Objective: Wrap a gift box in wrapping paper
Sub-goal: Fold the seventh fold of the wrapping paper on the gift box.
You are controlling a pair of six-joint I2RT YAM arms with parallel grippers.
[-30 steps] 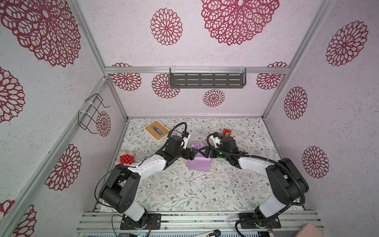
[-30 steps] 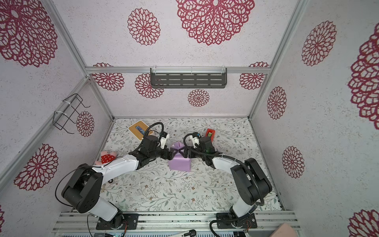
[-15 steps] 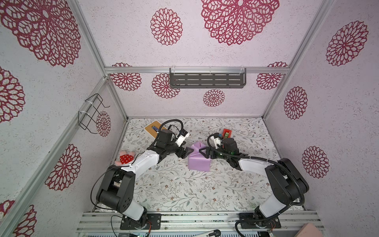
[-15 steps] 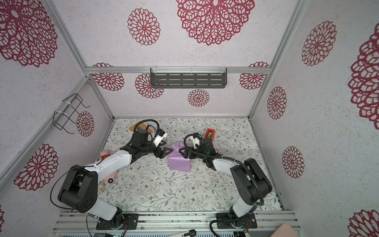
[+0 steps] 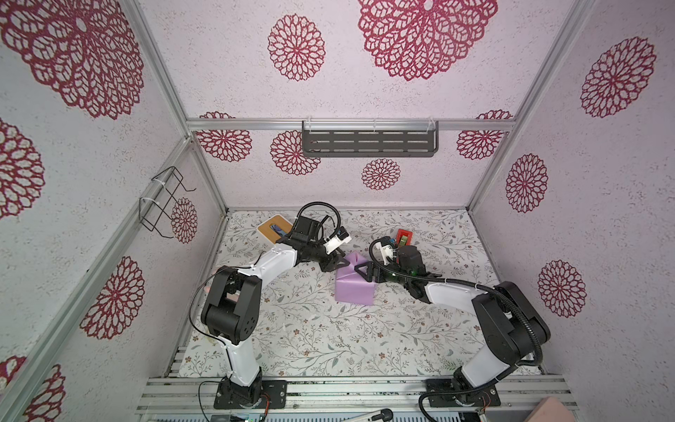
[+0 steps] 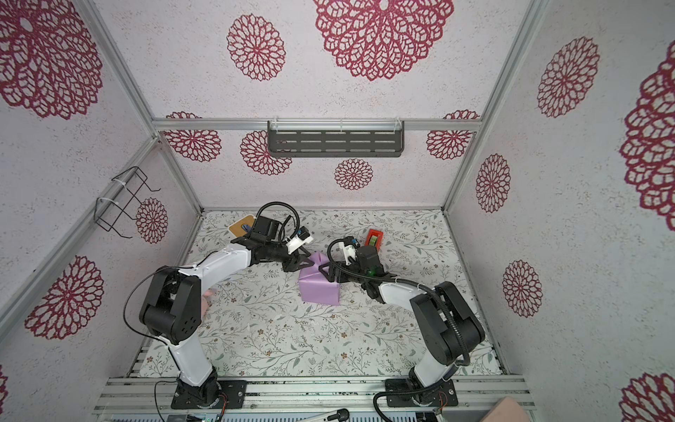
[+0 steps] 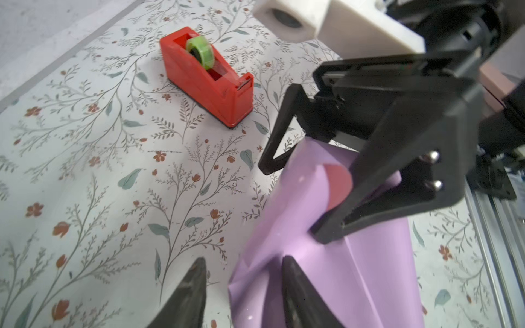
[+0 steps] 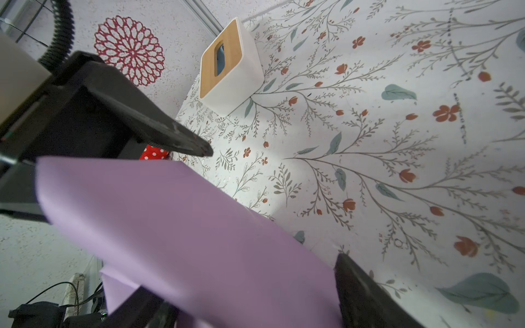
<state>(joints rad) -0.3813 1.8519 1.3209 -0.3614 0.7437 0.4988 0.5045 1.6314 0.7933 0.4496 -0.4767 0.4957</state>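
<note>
Since half a second earlier our left pincer (image 5: 334, 263) swung back to the wrapped box at frame centre and narrowed, jaws apart around a fold, not yet pinching. Our right pincer (image 5: 361, 274) stood spread wide, pressing the purple paper (image 5: 353, 292) that hid the box on the bench (image 5: 310, 329). We judged end-folding underway; next, pinch and flatten that flap.

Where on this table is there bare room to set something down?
Widest patch: the table's near half, between the front rail and the wrapped box. Also bare: right of the tape dispenser. Crowded: mid-table, where left hand and right hand meet at the box, tissue box and dispenser close behind.
</note>
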